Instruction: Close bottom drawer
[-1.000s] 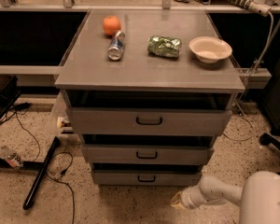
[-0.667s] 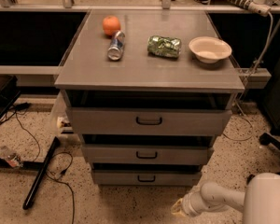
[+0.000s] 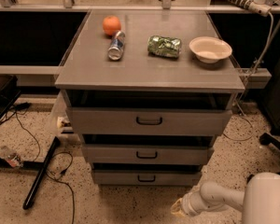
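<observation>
Camera view. A grey three-drawer cabinet [image 3: 149, 125] is shown from the front and above, standing on a speckled floor [image 3: 130, 204]. On its tabletop [image 3: 144, 69] four items are laid out: an orange [image 3: 111, 25] at 11 o'clock, a drinks can [image 3: 116, 45] lying on its side just below the orange, a crumpled green packet [image 3: 164, 46] at 12 o'clock, and a pale bowl [image 3: 210, 49] at 1 o'clock. The top drawer [image 3: 107, 122], the middle drawer [image 3: 177, 155] and the bottom drawer [image 3: 112, 177] are each seen pulled out a little, with a dark gap above each front. The bottom drawer is found at 6 o'clock in the frame, lowest and slimmest, with a small black bar handle [image 3: 146, 178]. The tool [image 3: 176, 207] is held low above the floor at 5 o'clock, near the drawer's right end and apart from it; whether it is open or closed cannot be told. A black bar [image 3: 41, 173] and cables [image 3: 32, 139] are seen on the floor at 8 o'clock.
</observation>
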Robot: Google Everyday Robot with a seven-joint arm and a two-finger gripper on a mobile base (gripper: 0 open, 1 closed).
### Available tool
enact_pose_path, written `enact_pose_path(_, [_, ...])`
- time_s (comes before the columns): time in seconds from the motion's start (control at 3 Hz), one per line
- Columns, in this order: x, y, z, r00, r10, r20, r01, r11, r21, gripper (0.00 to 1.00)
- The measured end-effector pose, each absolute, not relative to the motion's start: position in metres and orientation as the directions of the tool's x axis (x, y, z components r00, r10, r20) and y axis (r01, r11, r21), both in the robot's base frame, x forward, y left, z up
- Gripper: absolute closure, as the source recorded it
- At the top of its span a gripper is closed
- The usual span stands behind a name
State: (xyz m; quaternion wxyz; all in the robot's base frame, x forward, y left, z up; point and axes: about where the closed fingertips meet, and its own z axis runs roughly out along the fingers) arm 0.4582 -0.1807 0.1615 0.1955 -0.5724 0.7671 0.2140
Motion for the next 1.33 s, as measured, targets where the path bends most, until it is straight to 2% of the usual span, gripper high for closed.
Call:
enact_pose_path(0.67, [0.4581,-0.1806,0.1614,-0.268,-0.794,-0.545,-0.962,0.253,0.105,0.11])
enact_pose_path(1.0, [0.4581,-0.1806,0.1614,-0.268,-0.794,-0.545,-0.962,0.253,0.105,0.00])
enact_pose_path(1.33, [0.4581,-0.1806,0.1614,-0.268,-0.794,-0.545,-0.962,0.253,0.105,0.00])
